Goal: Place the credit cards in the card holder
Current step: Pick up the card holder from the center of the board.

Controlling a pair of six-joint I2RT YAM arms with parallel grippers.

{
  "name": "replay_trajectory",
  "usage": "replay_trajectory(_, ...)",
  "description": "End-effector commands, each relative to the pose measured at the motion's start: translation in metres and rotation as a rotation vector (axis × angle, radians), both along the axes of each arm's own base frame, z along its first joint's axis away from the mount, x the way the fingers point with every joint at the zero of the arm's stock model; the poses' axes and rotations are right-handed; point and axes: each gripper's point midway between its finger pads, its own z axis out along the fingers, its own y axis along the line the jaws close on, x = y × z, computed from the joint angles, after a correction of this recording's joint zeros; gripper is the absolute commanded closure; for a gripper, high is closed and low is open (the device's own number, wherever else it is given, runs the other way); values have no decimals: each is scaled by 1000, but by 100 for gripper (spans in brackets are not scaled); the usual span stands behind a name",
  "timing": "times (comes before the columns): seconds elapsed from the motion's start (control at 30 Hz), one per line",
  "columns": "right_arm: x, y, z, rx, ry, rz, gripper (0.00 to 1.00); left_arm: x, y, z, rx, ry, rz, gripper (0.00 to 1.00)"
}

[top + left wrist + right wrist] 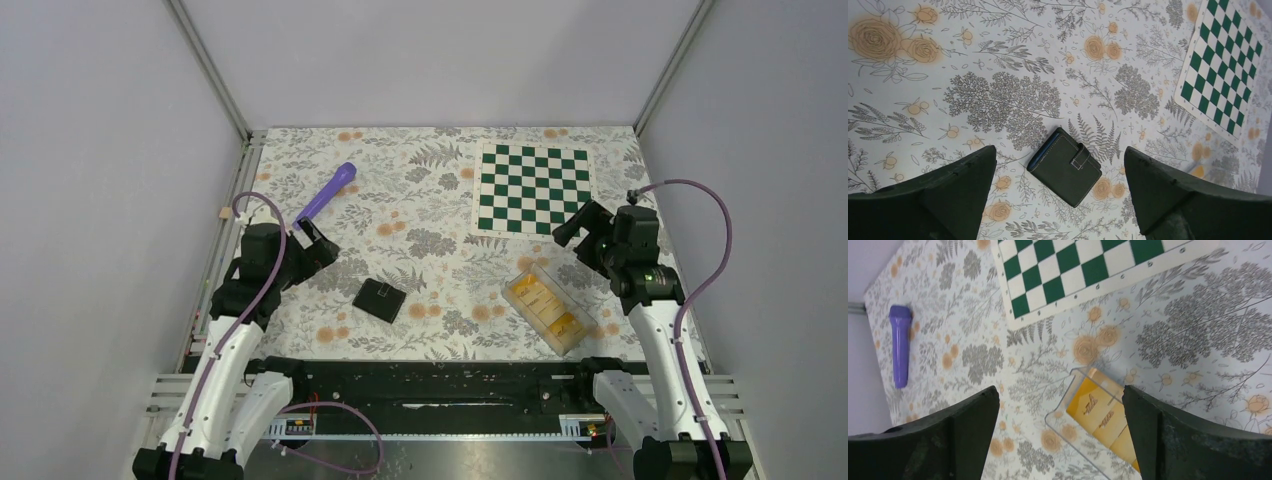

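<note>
Two open grippers, nothing in either one. My left gripper (322, 243) hangs to the left of the wallet (1065, 166) with the fingers spread wide. My right gripper (572, 230) is just as wide, up over the near corner of the chessboard (533, 188) and looking down at the box (1068, 390).

The wallet lies flat and folded shut on the table (430, 170), left of centre toward my side, and the tab looks snapped down. The cards (1100, 415) are in the clear box on the right, well apart from the wallet. They look stacked, and I can't tell how many there are.

What worries me:
- The wallet is shut. If I pull on that tab with one gripper, I'd guess the whole thing just slides across the cloth, so the other arm probably has to pin it.
- The cards are thin and lie flat between the box walls. Fingers could catch the rim and tip or shove the box.
- I might lift two cards at once, or pinch one by a corner and drop it on the way over.
</note>
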Motion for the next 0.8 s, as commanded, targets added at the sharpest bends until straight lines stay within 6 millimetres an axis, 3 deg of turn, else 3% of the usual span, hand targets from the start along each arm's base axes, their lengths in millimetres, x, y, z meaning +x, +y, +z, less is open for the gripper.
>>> replay_trajectory(0.0,-15,21,-2,44,24,130,0,1,-12,17,-58,-43,-44,1)
replay_trajectory(0.2,-21,38,-12,56,54,226,1,-8,-18,4,-82,17,-74,1)
replay_trajectory(0.37,-22,69,-20,17,100,325,2,-19,-34,-13,-174,59,-111,1)
replay_trajectory(0.6,-32,163,-47,68,256,570,6,-32,-68,-46,-395,138,-181,2)
replay_trajectory(0.77,-42,241,-62,103,349,739,8,-39,-76,-73,-473,232,-166,7)
